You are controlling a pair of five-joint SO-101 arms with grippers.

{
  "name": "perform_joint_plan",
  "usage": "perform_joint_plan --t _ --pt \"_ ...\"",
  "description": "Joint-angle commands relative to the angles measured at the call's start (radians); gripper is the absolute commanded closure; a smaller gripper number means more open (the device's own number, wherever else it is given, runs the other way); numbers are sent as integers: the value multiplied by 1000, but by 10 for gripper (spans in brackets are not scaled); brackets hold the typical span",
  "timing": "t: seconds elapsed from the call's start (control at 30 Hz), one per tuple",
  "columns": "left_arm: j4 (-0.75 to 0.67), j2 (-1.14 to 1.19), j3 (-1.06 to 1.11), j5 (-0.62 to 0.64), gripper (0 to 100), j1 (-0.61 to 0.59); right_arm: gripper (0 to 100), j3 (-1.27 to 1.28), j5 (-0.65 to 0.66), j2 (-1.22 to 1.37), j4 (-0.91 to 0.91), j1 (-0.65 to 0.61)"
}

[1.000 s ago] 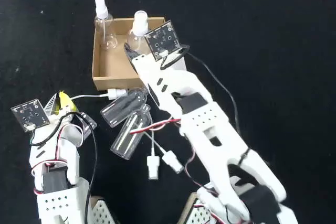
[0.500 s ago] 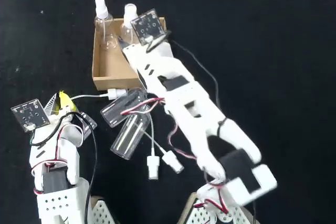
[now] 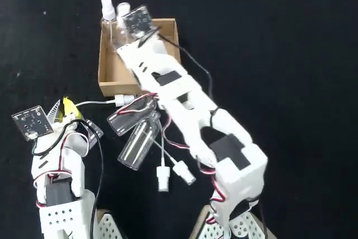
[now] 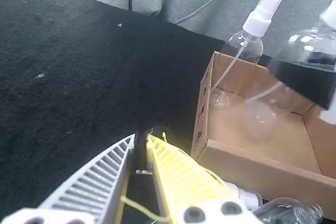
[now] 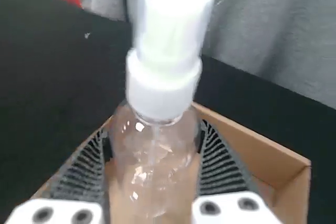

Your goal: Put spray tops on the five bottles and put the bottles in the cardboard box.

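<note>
Right gripper (image 5: 152, 174) clamps capped bottle (image 5: 157, 129) over cardboard box (image 3: 114, 88) far corner; left gripper (image 4: 140, 145) closed, outside box.

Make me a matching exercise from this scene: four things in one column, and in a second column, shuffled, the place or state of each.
Column one:
1. left gripper
2. right gripper
3. loose spray tops
4. cardboard box

Column two:
A. lying on the black table near a topless bottle
B. shut on a spray-topped bottle
C. a second spray-topped bottle stands in one corner
D. shut on nothing

Pairs: 1-D, 2-B, 3-A, 4-C.
</note>
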Motion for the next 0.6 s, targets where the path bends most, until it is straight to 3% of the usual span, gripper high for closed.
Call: perform_joint_plan --t 0.0,0.3,0.57 --pt "3 -5 22 -9 970 -8 969 -94 -11 13 -34 -34" --pt "3 -5 22 -9 970 -8 969 -160 -8 99 -35 -32" --pt "3 -5 22 -9 970 -8 969 -159 -5 168 -160 -35"
